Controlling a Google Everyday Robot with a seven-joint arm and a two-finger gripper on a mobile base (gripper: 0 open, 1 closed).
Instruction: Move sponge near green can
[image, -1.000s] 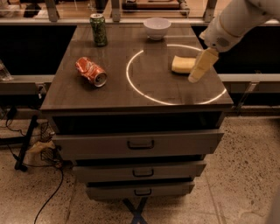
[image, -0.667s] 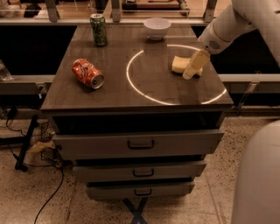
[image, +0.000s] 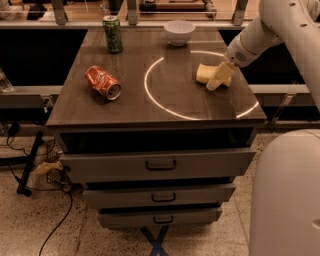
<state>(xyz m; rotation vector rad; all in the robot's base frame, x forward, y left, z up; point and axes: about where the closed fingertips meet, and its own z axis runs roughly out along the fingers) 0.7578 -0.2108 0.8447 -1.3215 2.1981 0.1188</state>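
Note:
The sponge (image: 203, 73) is a pale yellow foam block lying flat on the right part of the dark table (image: 130, 107), inside a white ring mark. My gripper (image: 220, 77) comes down from the upper right on the white arm (image: 260, 30) and sits right at the sponge's right end, overlapping it in view. The green can (image: 112, 34) stands upright at the table's far left corner, well away from the sponge.
A white bowl (image: 179, 31) stands at the far edge, between can and sponge. A crushed red-orange can (image: 103, 82) lies on the left side. Closed drawers (image: 160, 164) are under the tabletop. My white base (image: 285, 195) fills the lower right.
My gripper has moved left and down to the sponge's right end. The sponge, the green can and the bowl have not moved.

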